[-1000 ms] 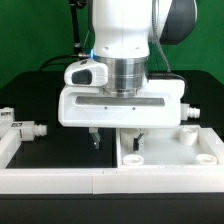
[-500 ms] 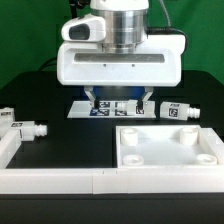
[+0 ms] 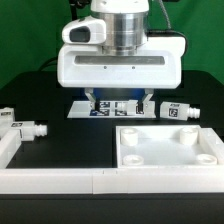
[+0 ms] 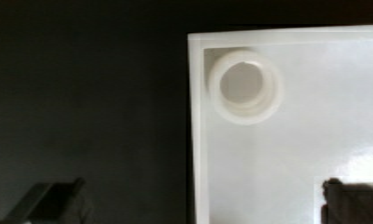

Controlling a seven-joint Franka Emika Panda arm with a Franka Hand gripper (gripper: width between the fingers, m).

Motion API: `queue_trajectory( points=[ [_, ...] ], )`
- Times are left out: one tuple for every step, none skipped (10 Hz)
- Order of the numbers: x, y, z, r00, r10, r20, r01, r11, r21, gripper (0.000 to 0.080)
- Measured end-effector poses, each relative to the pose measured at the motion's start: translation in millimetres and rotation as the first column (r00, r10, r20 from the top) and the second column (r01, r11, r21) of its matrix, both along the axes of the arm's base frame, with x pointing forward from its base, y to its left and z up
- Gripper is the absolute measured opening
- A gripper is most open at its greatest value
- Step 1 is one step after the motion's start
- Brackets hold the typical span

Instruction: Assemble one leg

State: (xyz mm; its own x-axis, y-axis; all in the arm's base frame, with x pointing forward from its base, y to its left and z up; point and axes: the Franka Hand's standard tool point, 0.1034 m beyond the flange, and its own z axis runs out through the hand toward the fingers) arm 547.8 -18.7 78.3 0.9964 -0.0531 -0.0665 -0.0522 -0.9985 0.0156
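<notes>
Wrist view: the gripper (image 4: 204, 200) hangs wide open with nothing between its fingertips, straddling the panel (image 4: 289, 150) edge. In the exterior view the leg (image 3: 176, 111) lies on its side at 3 o'clock from the gripper. Its long axis runs 9-to-3, and it is white and blocky, with a black-and-white tag facing the camera. The stub is at the 3 o'clock end.

The panel (image 3: 170, 152) lay front right in the exterior view, the marker board (image 3: 78, 110) behind it, one leg (image 3: 177, 111) beside the board's right end, another leg (image 3: 27, 128) far left.
</notes>
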Motion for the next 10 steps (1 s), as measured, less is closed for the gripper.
queue_trajectory(
  points=[
    [0.0,0.0,-0.1,1.000,0.000,0.000,0.000,1.000,0.000,0.0648],
    [0.0,0.1,-0.1,1.000,0.000,0.000,0.000,1.000,0.000,0.0648],
    [0.0,0.1,-0.1,1.000,0.000,0.000,0.000,1.000,0.000,0.0648],
    [-0.4,-1.4,0.3,1.000,0.003,-0.002,-0.003,1.000,0.001,0.0648],
    [-1.8,-11.4,2.6,1.000,-0.004,-0.007,0.004,1.000,0.002,0.0648],
    [-6.1,-15.3,5.9,0.998,-0.047,-0.030,0.047,0.999,0.005,0.0648],
    [-9.7,-6.9,8.3,0.995,-0.087,-0.041,0.088,0.996,0.003,0.0648],
    [-14.0,4.7,8.8,0.994,-0.088,-0.058,0.088,0.996,0.003,0.0648],
    [-15.1,13.6,10.0,0.989,-0.135,-0.059,0.135,0.991,0.005,0.0648],
    [-16.4,23.4,11.6,0.988,-0.144,-0.057,0.144,0.990,0.003,0.0648]
  ],
)
